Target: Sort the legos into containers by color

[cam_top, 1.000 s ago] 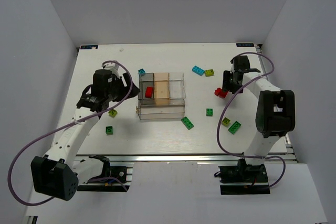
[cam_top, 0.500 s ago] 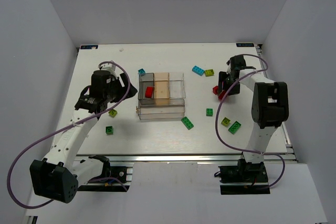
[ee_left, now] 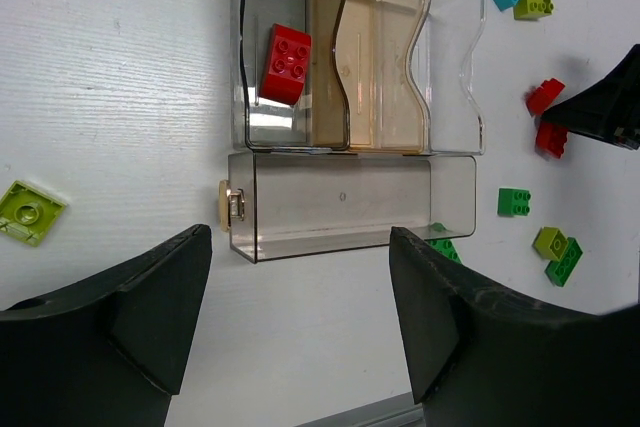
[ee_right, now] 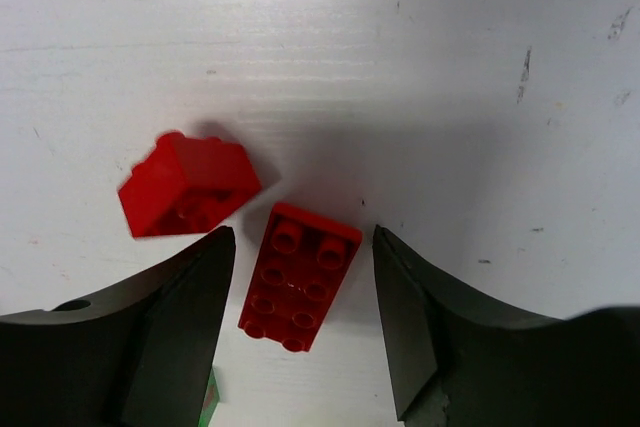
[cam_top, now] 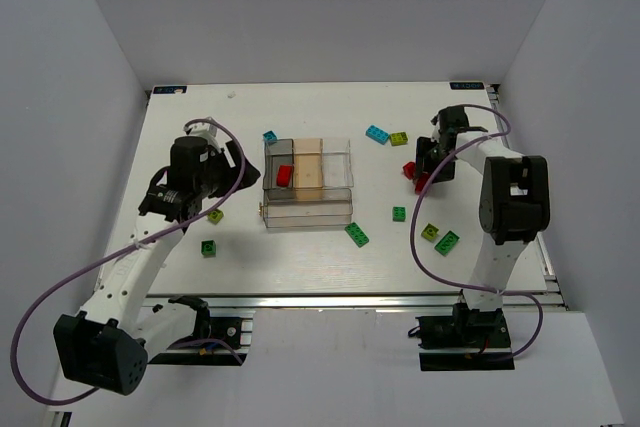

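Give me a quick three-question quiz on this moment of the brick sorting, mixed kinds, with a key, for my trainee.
1. True or false: the right gripper is shut on the long red brick.
2. The box holds one brick. What colour is it? A cyan, B red, C green.
3. Fill in: the right wrist view shows ___ red bricks on the table.

Key: 1 false, the jaws are open on either side of it. 2 B. 3 two, the long red brick and a tilted brick beside it.
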### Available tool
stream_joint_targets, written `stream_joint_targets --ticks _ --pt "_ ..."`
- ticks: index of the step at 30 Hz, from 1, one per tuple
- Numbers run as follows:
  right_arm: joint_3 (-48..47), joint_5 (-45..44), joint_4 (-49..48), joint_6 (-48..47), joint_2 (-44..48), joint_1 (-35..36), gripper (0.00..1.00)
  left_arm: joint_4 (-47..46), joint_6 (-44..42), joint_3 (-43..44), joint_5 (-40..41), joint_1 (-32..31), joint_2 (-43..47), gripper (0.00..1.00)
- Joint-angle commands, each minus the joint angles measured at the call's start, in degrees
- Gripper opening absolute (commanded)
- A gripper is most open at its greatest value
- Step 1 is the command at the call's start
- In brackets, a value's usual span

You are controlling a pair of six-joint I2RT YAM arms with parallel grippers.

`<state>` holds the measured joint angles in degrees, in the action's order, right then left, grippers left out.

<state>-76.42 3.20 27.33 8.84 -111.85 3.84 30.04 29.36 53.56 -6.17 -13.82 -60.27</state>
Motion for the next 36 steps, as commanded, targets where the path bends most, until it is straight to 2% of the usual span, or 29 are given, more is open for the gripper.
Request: stream_joint_targets --ticks 1,6,12,15,17,18,21,23,24,25,27,32,35,36 --pt "1.80 -0.21 4.39 0.21 2.25 -0.23 0.64 0.11 0.61 -0.83 0.02 0.29 2.35 0.81" --pt "2.68 -1.00 4.75 0.91 3.05 0.21 0.61 -0.07 0.78 -1.44 -0.07 0.29 3.14 0.81" --pt "3.38 -1.71 4.14 1.53 2.25 0.38 0.47 0.02 1.31 -2.23 0.02 -0.24 4.37 0.81" --pt "2.95 -1.53 3.70 -0.66 2.78 0.73 0.34 -0.07 2.10 -3.11 -0.07 -0.24 5.33 0.81" --pt "1.46 2.31 3.61 -5.55 4.44 1.17 0.25 -0.59 3.06 -3.98 -0.85 -0.24 5.95 0.81" --pt "1.02 7.21 2.91 -7.85 6.80 1.17 0.21 -0.77 3.41 -4.34 -1.55 -0.24 6.56 0.81" --pt "-0.74 18.65 2.29 -19.88 11.98 2.84 0.16 -2.88 4.82 -6.62 -2.88 -0.24 7.88 0.81" --pt "-2.84 30.33 3.42 -27.52 13.32 4.69 0.14 -4.72 5.79 -8.21 -3.84 -0.24 8.94 0.81" --pt "-3.81 34.29 4.73 -35.65 13.50 5.99 0.12 -4.73 5.79 -8.56 -4.02 -0.24 9.12 0.81" --pt "-4.69 40.42 6.66 -38.78 13.42 7.75 0.05 -5.77 6.57 -8.82 -4.11 -0.24 9.21 0.81" --pt "-6.98 41.62 5.81 -41.87 12.46 11.26 0.01 -6.05 6.76 -8.74 -4.55 -0.24 9.12 0.81" --pt "-14.79 39.96 0.71 -39.87 6.49 21.64 0.01 -5.43 6.76 -7.86 -4.81 -0.24 9.47 0.81" --pt "-25.85 36.53 -0.87 -32.42 -1.85 26.65 0.02 -4.47 6.93 -7.86 -4.55 -0.24 10.35 0.81" --pt "-32.15 34.87 -1.05 -30.31 -6.23 28.05 0.03 -4.29 6.93 -7.77 -4.20 -0.24 10.87 0.81"
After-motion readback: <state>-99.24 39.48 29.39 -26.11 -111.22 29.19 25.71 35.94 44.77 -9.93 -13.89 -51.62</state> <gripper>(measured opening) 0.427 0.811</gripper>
